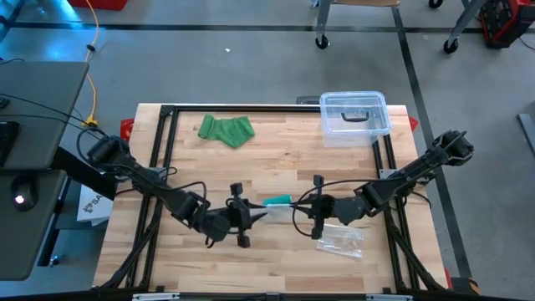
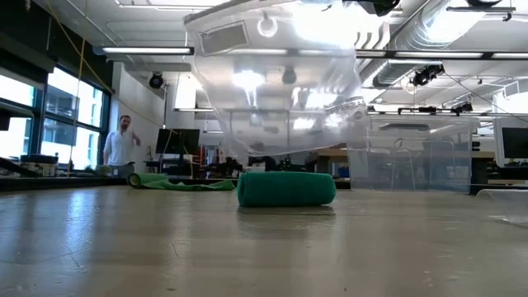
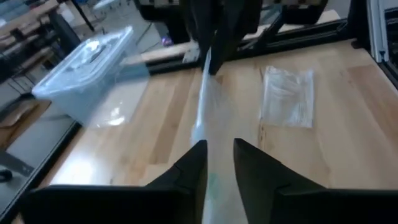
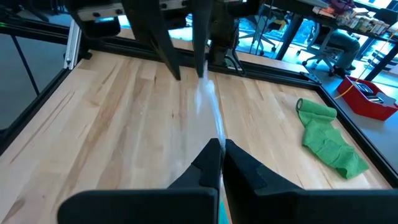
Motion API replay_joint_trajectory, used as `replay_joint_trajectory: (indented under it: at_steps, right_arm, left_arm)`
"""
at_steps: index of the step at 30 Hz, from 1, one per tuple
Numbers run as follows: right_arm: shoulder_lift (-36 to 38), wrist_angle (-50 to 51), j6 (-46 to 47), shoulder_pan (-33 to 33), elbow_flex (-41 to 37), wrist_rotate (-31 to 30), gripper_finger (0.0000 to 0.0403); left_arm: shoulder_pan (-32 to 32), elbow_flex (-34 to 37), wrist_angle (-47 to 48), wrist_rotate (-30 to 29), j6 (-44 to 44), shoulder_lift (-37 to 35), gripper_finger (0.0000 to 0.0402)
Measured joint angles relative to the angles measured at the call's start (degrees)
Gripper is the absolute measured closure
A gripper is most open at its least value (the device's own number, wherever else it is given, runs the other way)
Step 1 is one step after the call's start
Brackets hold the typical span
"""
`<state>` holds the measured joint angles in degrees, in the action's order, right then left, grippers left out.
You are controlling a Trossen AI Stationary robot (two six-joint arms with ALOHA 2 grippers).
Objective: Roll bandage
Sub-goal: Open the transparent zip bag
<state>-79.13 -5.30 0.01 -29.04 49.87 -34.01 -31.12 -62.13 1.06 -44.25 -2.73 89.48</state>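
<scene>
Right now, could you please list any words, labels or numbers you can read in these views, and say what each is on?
No text can be read in any view.
White sheet beside the table's left edge: dark print, too small and partly hidden.
Green bandage roll, clear bin, clear bag: no print visible.

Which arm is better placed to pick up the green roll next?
Probably left. The left gripper stands slightly open beside the green roll, while the right gripper is shut on the clear bag.
</scene>
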Motion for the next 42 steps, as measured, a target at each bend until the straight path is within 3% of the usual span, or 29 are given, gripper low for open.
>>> replay_joint_trajectory:
  at_steps: [6, 10, 23, 30, 37, 42]
  right_arm:
    - [0.00, -0.04, 0.07, 0.00, 0.00, -0.01, 0.0403]
    - [0.00, -0.02, 0.16, 0.00, 0.00, -0.01, 0.0403]
    - [0.00, 0.11, 0.07, 0.00, 0.00, 0.23, 0.0403]
    - [0.00, -0.02, 0.12, 0.00, 0.00, 0.41, 0.0403]
    - [0.00, -0.02, 0.09, 0.00, 0.00, 0.43, 0.0403]
    - [0.00, -0.02, 0.13, 0.00, 0.00, 0.43, 0.0403]
  left_arm:
    - [3.55, 0.00, -3.03, 4.77, 0.94, 2.24, 0.0268]
    - [4.58, 0.02, -6.58, 4.71, 3.20, 4.62, 0.0255]
    - [-0.67, 0.02, -8.78, 3.37, 5.17, 1.24, 0.0268]
    - [2.65, 0.02, -8.75, -1.39, 8.86, 2.67, 0.0263]
    - [5.67, 0.02, -7.55, 4.42, 8.97, 3.91, 0.0262]
    - [4.75, 0.02, -7.70, 3.47, 8.97, 3.89, 0.0288]
